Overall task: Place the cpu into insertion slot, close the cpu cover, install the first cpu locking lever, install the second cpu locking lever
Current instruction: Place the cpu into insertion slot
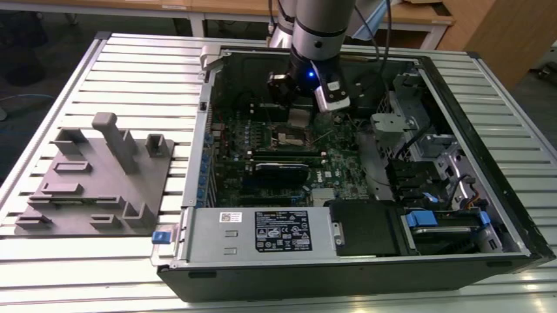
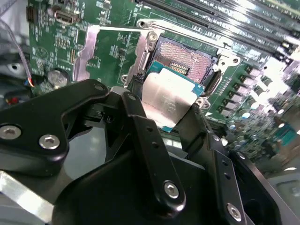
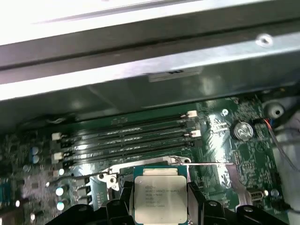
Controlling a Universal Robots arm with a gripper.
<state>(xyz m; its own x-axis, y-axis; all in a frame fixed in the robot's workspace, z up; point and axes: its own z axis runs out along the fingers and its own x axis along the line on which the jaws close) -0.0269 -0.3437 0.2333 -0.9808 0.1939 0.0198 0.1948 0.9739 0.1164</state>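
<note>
My gripper (image 1: 301, 112) hangs inside the open computer case, shut on the cpu (image 2: 171, 99), a flat square chip with a silver-grey top held by its two side edges. In both wrist views the black fingers (image 3: 197, 202) flank the chip (image 3: 160, 196). The cpu is tilted just above the insertion slot (image 2: 188, 57), whose contact field lies uncovered in its dark metal frame on the green motherboard (image 1: 344, 153). A silvery plate beside the slot, apparently the cpu cover (image 2: 86, 51), is swung away from it. A thin wire locking lever (image 2: 122, 29) stands unlatched along the slot's edge.
Long memory slots (image 3: 126, 137) run beside the socket. A black card (image 1: 280, 171) sits on the board nearer the power supply (image 1: 261, 231). Case walls (image 1: 209, 117) surround the arm. A grey fixture block (image 1: 96, 176) lies on the slatted table at the exterior view's left.
</note>
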